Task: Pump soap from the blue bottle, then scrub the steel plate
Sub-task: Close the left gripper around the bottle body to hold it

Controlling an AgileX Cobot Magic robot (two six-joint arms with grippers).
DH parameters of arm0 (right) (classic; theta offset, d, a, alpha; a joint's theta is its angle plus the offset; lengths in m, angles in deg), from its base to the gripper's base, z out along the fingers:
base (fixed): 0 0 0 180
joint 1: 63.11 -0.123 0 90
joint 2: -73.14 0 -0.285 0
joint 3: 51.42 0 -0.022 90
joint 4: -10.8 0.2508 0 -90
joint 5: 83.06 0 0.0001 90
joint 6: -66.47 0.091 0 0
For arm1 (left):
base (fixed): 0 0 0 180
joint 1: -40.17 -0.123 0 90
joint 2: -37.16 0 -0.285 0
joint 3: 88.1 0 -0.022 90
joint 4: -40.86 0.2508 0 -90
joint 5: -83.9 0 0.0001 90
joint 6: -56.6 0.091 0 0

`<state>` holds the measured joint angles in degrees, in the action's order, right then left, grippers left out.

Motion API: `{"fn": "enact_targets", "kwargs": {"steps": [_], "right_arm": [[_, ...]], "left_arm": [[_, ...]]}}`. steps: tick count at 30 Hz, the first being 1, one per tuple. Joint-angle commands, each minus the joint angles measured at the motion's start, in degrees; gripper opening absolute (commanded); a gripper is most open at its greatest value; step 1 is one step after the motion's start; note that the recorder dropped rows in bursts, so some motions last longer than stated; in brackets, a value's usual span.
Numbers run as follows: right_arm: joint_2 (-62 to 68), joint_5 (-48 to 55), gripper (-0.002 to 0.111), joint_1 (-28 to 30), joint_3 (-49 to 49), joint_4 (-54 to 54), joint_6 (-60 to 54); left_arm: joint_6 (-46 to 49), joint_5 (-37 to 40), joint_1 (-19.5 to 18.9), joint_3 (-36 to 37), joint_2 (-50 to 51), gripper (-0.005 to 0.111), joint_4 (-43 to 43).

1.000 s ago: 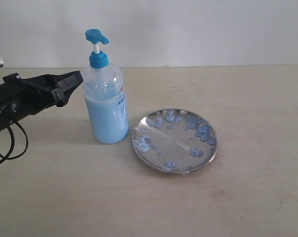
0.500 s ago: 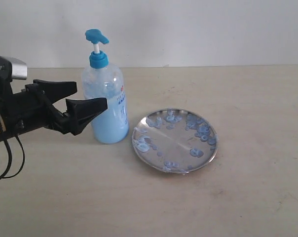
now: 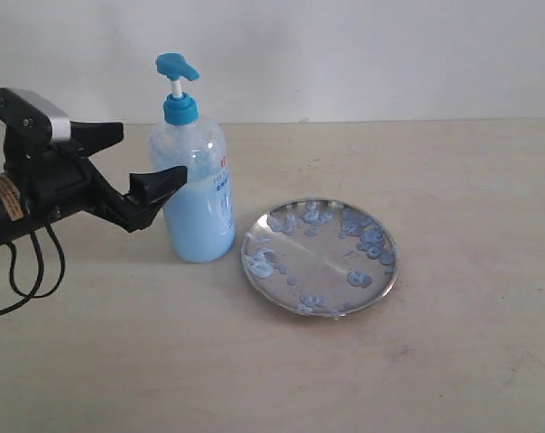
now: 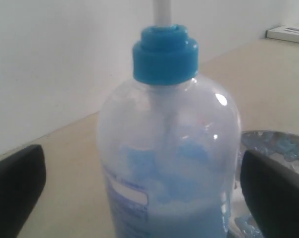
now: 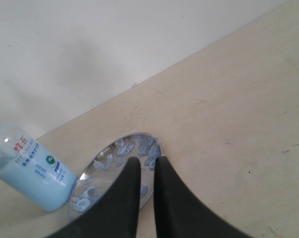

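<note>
The left gripper, black jaws spread wide, flanks the clear rounded blue bottle of pale soap. The round, shiny, blob-speckled steel plate lies to its right. The right gripper is nearly closed.

Blue bottle: upright, close up, between the two fingers and touching neither.
Collar: bright blue, with a white stem rising out of frame.
Soap: pale blue, low in the bottle, with patches clinging higher up inside.
Left gripper: spread wide, dark fingers flanking the bottle.
Steel plate: rim and bluish blobs, just beside the bottle, part hidden by one finger.
Bench: pale, its far edge against a white wall.
</note>
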<state>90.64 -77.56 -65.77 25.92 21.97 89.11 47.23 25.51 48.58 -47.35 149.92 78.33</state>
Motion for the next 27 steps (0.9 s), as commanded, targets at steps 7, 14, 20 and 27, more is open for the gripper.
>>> {"fn": "enact_targets", "kwargs": {"steps": [7,14,20,27], "right_arm": [[0.26,-0.52,0.000,0.21,-0.12,-0.18,-0.03],[0.26,-0.52,0.000,0.21,-0.12,-0.18,-0.18],[0.26,-0.52,0.000,0.21,-0.12,-0.18,-0.18],[0.26,-1.79,0.000,0.21,-0.12,-0.18,-0.94]], "left_arm": [[-0.01,-5.20,0.22,-9.90,12.99,0.110,7.47],[-0.01,-7.16,0.24,-17.61,19.31,0.110,7.55],[-0.01,-7.16,0.24,-19.89,21.07,0.092,7.55],[0.32,-7.16,0.24,-19.89,21.07,0.005,9.32]]}}
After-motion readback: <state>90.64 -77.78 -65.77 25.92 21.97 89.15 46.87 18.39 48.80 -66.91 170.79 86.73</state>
